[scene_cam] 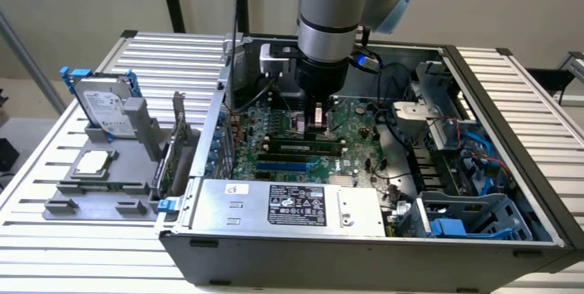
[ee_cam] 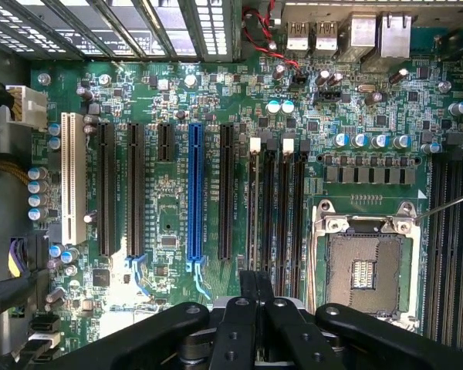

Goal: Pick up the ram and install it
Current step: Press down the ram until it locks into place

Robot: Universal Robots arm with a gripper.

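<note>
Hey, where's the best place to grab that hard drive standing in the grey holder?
Probably its top end, from straight above: the hard drive stands upright, lower end sunk in the grey holder, with its flat faces free to pinch.

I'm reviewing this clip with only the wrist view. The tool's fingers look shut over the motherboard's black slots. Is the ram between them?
Observer: I cannot tell. In the exterior view the ram lies along the black slots, beside the tool, on the side toward the power supply.
Operator: Is anything on a stand outside the case?
Observer: Yes. A grey holder on the exterior view's left carries a hard drive and a square silver processor chip.
Operator: And the expansion card?
Observer: The expansion card stands upright between the holder and the case, with a blue tab at its near end.
</note>
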